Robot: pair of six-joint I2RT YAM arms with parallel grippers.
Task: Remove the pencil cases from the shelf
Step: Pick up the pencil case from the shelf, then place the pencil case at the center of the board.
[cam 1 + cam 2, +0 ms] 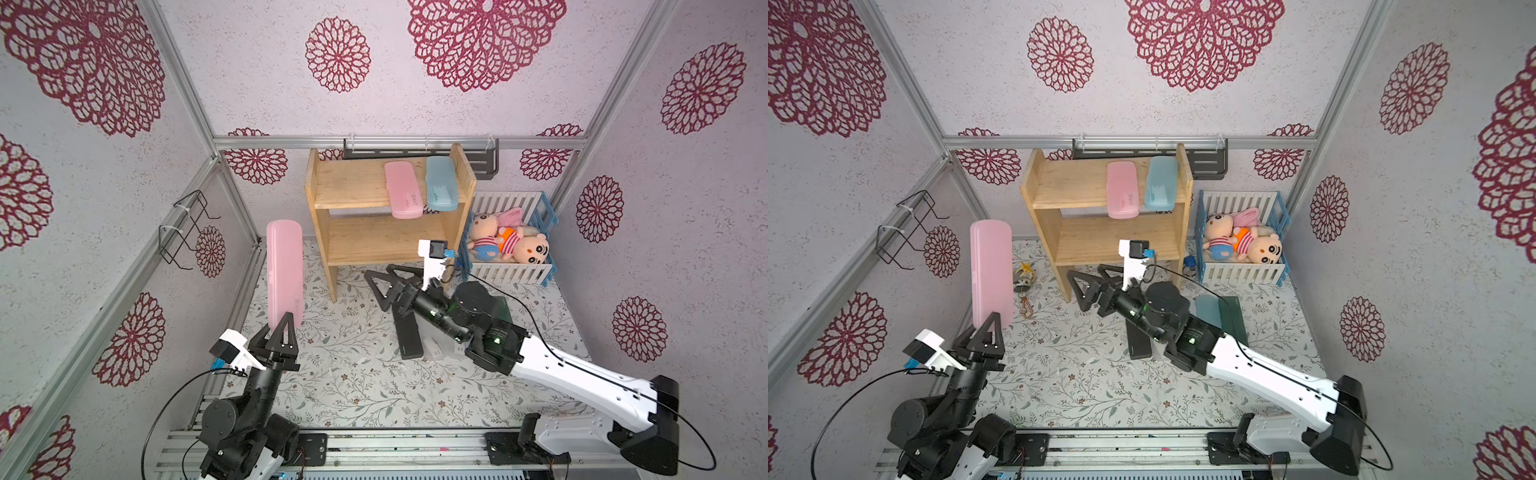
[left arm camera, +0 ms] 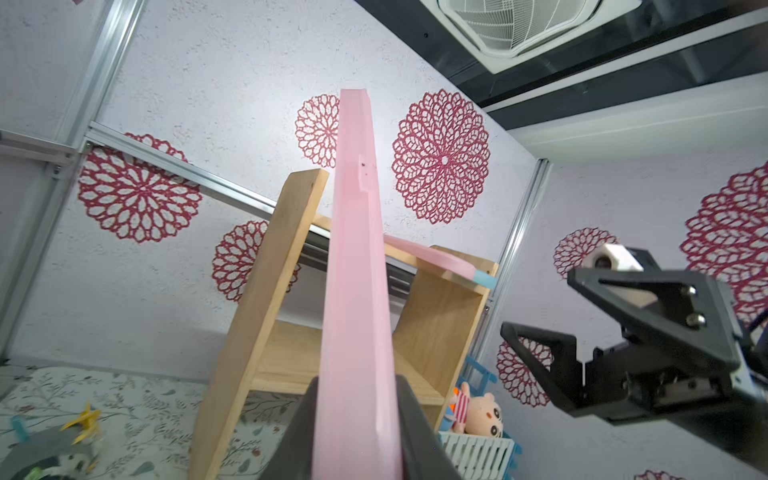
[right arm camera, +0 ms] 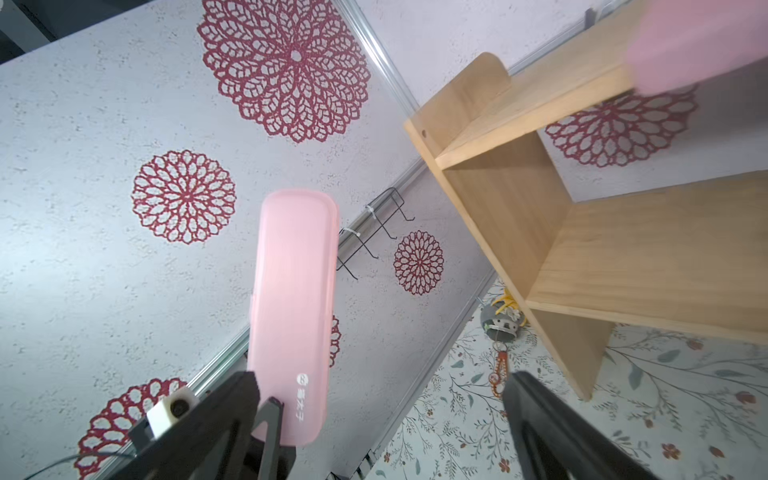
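Your left jaws are clamped on the lower end of a pink pencil case [image 1: 284, 266]. It slants in the air, with its free end pointing up and away toward the back wall. It is to the left of the wooden shelf [image 1: 323, 232] and clear of it, over the left edge of the bench [image 1: 353, 374].

On the shelf's upper tier, at the right end, a second pink case [image 1: 403, 189] and a light blue case [image 1: 441, 183] lie side by side. Their long axes run back to front, and their near ends stick out past the front edge.

Your right jaws stand wide open, high in front of the shelf.

Under the right arm, a black case [image 1: 409, 336] lies flat on the bench, pointing back to front. In a top view, another light blue case [image 1: 1207, 311] and a dark green case [image 1: 1234, 316] lie beside it.

The bench is covered in a pale cloth with a leaf and flower print. A blue-and-white slatted crate [image 1: 509, 272] of plush toys sits to the right of the shelf. The walls are pale and textured, with crimson flower medallions.
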